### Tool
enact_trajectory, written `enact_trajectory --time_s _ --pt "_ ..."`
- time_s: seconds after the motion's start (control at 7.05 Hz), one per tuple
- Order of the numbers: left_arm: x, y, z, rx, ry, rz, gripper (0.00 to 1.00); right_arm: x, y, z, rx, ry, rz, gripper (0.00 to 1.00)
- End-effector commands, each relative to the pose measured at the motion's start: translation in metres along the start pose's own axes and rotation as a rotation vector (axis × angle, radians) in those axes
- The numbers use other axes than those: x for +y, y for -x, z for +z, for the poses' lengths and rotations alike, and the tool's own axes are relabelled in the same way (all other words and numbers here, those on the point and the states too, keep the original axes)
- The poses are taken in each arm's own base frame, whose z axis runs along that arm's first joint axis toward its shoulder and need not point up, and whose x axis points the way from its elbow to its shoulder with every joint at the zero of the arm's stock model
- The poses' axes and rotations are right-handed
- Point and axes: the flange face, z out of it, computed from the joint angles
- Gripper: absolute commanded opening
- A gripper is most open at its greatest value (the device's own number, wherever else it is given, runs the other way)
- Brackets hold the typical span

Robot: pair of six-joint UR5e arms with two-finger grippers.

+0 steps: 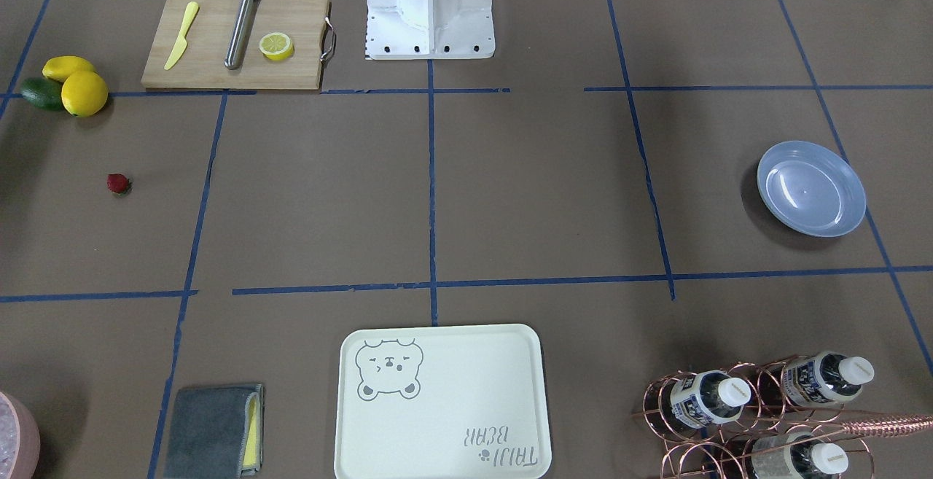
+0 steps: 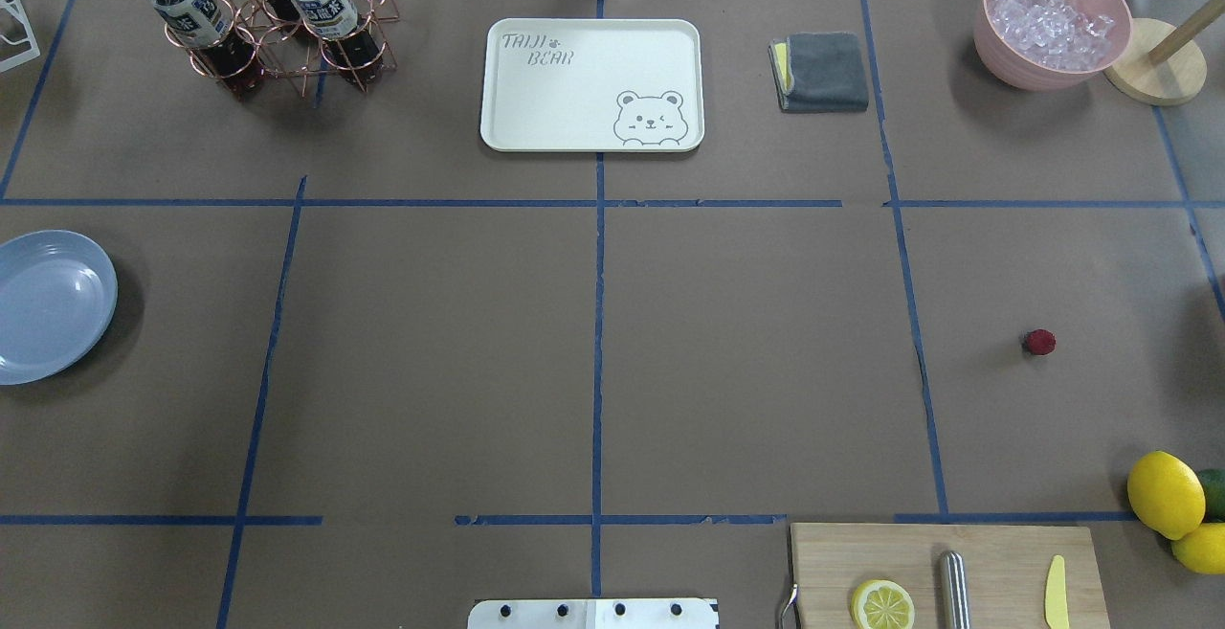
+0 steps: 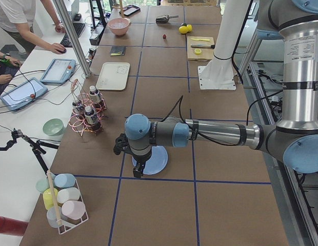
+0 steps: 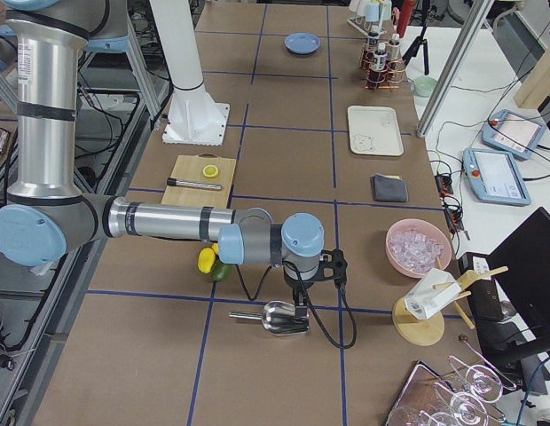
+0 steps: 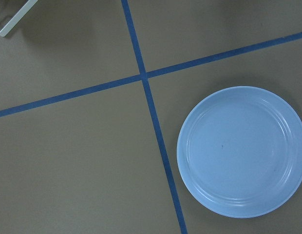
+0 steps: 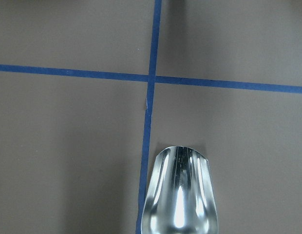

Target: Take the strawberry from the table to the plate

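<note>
The strawberry [image 1: 118,184] [image 2: 1038,342] [image 3: 164,36] lies alone on the brown table [image 2: 746,370], on the robot's right side. Far from it, on the left side, rests the light-blue plate [image 1: 810,188] [image 2: 53,306] [image 4: 302,42], with nothing on it in the left wrist view [image 5: 243,151]. My left gripper [image 3: 138,170] hangs above the plate [image 3: 158,163] and partly covers it. The right gripper [image 4: 298,297] hovers over a metal scoop [image 4: 279,317] [image 6: 182,195] on the table, past the lemons. Both show only in the side views, so I cannot tell whether they are open or shut.
A cutting board [image 2: 943,567] holds a lemon half [image 2: 882,604], a steel rod and a yellow knife. Lemons [image 2: 1165,494] sit by it. A bear tray [image 2: 591,83], a bottle rack [image 2: 273,21], a grey cloth [image 2: 821,71] and an ice bowl [image 2: 1051,21] line the far edge.
</note>
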Motion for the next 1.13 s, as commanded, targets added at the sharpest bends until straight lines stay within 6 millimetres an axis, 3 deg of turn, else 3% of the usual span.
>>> enact_trajectory --time_s 0.0,0.71,0.85,0.99 --pt "0.002 0.001 0.001 -0.004 0.002 0.005 1.0 -0.002 0.001 -0.001 0.0 -0.003 -0.006 1.0" --pt "-0.008 -0.01 -0.011 -0.021 -0.043 0.053 1.0 -0.019 0.025 -0.024 0.003 -0.169 -0.163 1.0" --pt "-0.016 -0.015 -0.015 -0.024 -0.055 0.069 1.0 -0.025 0.029 -0.028 0.002 -0.187 -0.176 1.0" --pt "-0.036 -0.021 -0.027 -0.027 -0.083 0.091 1.0 -0.028 0.032 -0.029 -0.017 -0.186 -0.139 1.0"
